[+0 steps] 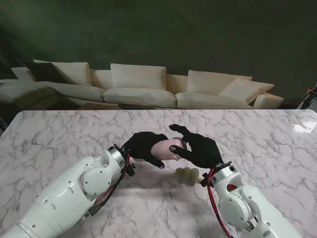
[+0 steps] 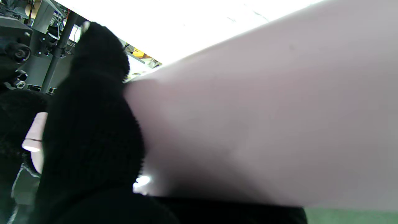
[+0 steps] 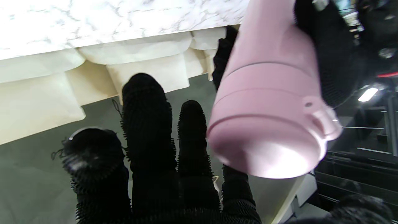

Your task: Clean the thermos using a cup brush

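The pink thermos [image 1: 167,148] was held up over the middle of the marble bench [image 1: 59,134], lying roughly sideways between the two black-gloved hands. The left hand [image 1: 143,147] was wrapped around its body, and a good stretch of pink showed between the gloves from the stand's view. In the left wrist view the thermos [image 2: 264,118] filled most of the picture as a blurred pale wall, with one gloved finger [image 2: 93,124] pressed against it; the rest of that hand was cut off.

The right hand [image 1: 200,148] was at the thermos's other end, its fingers spread wide. The right wrist view showed the capped end of the thermos [image 3: 270,115] beside those fingers [image 3: 146,124], which stood straight and apart; whether the palm or thumb touched the thermos could not be told, since the contact side was hidden. The left hand [image 3: 329,46] showed there only as a dark mass behind the thermos.

The cup brush [image 1: 188,175] lay on the bench just nearer to me than the right hand, only its pale sponge head and a short bit of the handle visible, the handle end hidden by the right wrist. A cream sofa [image 1: 148,87] stood beyond the far edge.
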{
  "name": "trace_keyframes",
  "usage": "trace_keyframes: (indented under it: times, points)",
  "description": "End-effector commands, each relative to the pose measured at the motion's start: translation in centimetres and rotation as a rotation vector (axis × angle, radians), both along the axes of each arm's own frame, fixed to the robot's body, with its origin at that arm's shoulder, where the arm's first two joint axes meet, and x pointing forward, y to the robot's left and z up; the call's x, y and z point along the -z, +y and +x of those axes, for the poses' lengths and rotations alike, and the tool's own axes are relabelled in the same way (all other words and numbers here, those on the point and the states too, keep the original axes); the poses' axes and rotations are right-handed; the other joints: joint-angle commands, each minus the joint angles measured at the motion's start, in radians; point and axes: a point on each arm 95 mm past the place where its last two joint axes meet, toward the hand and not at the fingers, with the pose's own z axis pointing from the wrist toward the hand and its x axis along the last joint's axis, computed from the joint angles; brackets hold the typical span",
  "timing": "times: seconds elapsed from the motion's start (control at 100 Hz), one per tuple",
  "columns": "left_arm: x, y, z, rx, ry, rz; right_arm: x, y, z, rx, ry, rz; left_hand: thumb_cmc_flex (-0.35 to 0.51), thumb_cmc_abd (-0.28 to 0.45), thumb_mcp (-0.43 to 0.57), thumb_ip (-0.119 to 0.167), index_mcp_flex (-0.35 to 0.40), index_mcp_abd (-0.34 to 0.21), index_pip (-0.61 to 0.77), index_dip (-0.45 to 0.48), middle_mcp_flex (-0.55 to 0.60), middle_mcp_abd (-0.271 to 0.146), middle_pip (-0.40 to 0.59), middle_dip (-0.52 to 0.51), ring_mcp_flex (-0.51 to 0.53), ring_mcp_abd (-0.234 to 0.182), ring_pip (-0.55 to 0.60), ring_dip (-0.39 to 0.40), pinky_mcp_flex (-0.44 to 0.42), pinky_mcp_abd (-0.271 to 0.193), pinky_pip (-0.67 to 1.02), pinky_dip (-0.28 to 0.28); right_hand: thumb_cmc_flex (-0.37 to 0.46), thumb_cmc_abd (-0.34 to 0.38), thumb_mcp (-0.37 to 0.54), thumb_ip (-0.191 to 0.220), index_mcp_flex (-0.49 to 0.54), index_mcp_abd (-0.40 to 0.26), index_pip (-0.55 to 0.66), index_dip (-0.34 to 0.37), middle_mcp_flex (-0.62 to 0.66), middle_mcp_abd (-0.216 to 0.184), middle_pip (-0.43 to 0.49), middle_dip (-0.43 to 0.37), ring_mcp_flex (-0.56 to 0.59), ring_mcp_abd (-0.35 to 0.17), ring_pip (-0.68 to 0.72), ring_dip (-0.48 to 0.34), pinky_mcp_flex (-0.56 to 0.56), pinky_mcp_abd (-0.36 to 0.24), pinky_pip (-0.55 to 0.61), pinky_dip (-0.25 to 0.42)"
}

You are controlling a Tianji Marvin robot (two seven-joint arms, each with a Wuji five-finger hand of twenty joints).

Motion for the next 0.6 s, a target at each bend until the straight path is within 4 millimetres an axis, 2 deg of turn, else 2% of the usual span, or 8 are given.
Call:
trace_keyframes:
  times: [0.0, 0.23, 0.25, 0.28, 0.47, 0.49, 0.51, 0.59]
  points:
    - [-0.5, -0.5, 0.0, 0.015, -0.007, -0.006, -0.1, -0.1, -0.6, 0.033, 0.011, 0.014, 0.327, 0.517, 0.229, -0.007, 0.088, -0.199, 0.123, 0.016, -0.002, -0.049, 0.034, 0.004, 0.094, -0.084, 0.197, 0.053, 0.046, -0.114, 0.157, 0.049, -0.070, -0.002, 0.008, 0.014, -0.050, -0.033, -0.063, -0.028, -0.054, -0.008, 0.008, 0.015, -0.018, 0.018, 0.044, 0.022, 0.043, -0.004, 0.076, -0.020]
    - [-0.5, -0.4, 0.0, 0.015, -0.007, -0.003, -0.4, -1.9, -1.2, 0.136, -0.066, -0.031, 0.326, 0.518, 0.229, -0.007, 0.088, -0.199, 0.123, 0.016, -0.002, -0.050, 0.034, 0.004, 0.094, -0.084, 0.197, 0.052, 0.046, -0.114, 0.156, 0.049, -0.095, -0.029, 0.021, 0.016, -0.031, -0.050, -0.344, 0.111, -0.202, -0.026, -0.021, 0.006, -0.139, 0.034, -0.017, 0.006, 0.000, -0.024, 0.077, -0.036]
    - [-0.5, -0.4, 0.0, 0.015, -0.008, -0.002, -0.5, -2.1, -1.3, 0.141, -0.069, -0.034, 0.326, 0.518, 0.229, -0.007, 0.087, -0.199, 0.123, 0.016, -0.003, -0.049, 0.033, 0.003, 0.094, -0.084, 0.196, 0.052, 0.046, -0.114, 0.156, 0.049, -0.094, -0.031, 0.022, 0.016, -0.018, -0.053, -0.415, 0.192, -0.227, -0.025, -0.034, 0.001, -0.162, 0.040, -0.047, 0.014, -0.010, -0.025, 0.067, -0.024]
    - [-0.5, -0.4, 0.0, 0.015, -0.008, -0.002, -0.5, -2.4, -1.4, 0.149, -0.078, -0.039, 0.327, 0.517, 0.229, -0.007, 0.087, -0.199, 0.123, 0.016, -0.004, -0.049, 0.033, 0.003, 0.094, -0.083, 0.197, 0.052, 0.045, -0.113, 0.156, 0.049, -0.093, -0.033, 0.022, 0.016, -0.016, -0.056, -0.442, 0.221, -0.271, -0.025, -0.051, -0.005, -0.196, 0.038, -0.082, 0.005, -0.029, -0.025, 0.057, -0.022]
    - [-0.7, -0.2, -0.1, 0.013, -0.015, -0.005, -0.4, -3.7, -2.0, 0.149, -0.112, -0.046, 0.327, 0.518, 0.228, -0.007, 0.087, -0.199, 0.123, 0.016, -0.003, -0.049, 0.034, 0.004, 0.092, -0.082, 0.196, 0.052, 0.044, -0.113, 0.157, 0.049, -0.052, -0.080, 0.040, 0.018, -0.009, -0.084, -0.492, 0.297, -0.629, -0.036, -0.151, -0.065, -0.497, -0.002, -0.340, -0.066, -0.338, 0.035, -0.164, 0.037]
    - [-0.7, -0.2, -0.1, 0.013, -0.015, -0.005, -0.4, -3.9, -2.1, 0.141, -0.112, -0.047, 0.327, 0.518, 0.228, -0.007, 0.087, -0.200, 0.123, 0.017, -0.003, -0.050, 0.034, 0.004, 0.092, -0.083, 0.196, 0.052, 0.044, -0.113, 0.157, 0.049, -0.186, -0.156, 0.300, -0.006, 0.005, -0.083, -0.554, 0.349, -0.646, -0.037, -0.166, -0.077, -0.516, -0.010, -0.364, -0.074, -0.357, 0.033, -0.206, 0.087]
    - [-0.8, -0.2, -0.1, 0.013, -0.015, -0.004, -0.4, -4.0, -2.2, 0.130, -0.110, -0.048, 0.327, 0.518, 0.228, -0.007, 0.087, -0.200, 0.123, 0.017, -0.003, -0.049, 0.034, 0.004, 0.093, -0.083, 0.197, 0.052, 0.043, -0.113, 0.157, 0.049, -0.233, -0.196, 0.423, -0.018, 0.008, -0.084, -0.572, 0.361, -0.651, -0.039, -0.187, -0.086, -0.532, -0.016, -0.381, -0.081, -0.376, 0.032, -0.227, 0.087]
    - [-0.8, -0.1, -0.2, 0.012, -0.014, -0.004, -0.5, -4.4, -2.3, 0.071, -0.103, -0.060, 0.327, 0.518, 0.228, -0.007, 0.087, -0.199, 0.123, 0.017, -0.003, -0.049, 0.034, 0.004, 0.092, -0.084, 0.196, 0.052, 0.043, -0.113, 0.157, 0.049, -0.116, -0.304, 0.521, -0.003, 0.008, -0.072, -0.599, 0.333, -0.649, -0.041, -0.299, -0.133, -0.578, -0.037, -0.457, -0.116, -0.442, 0.021, -0.320, 0.064]
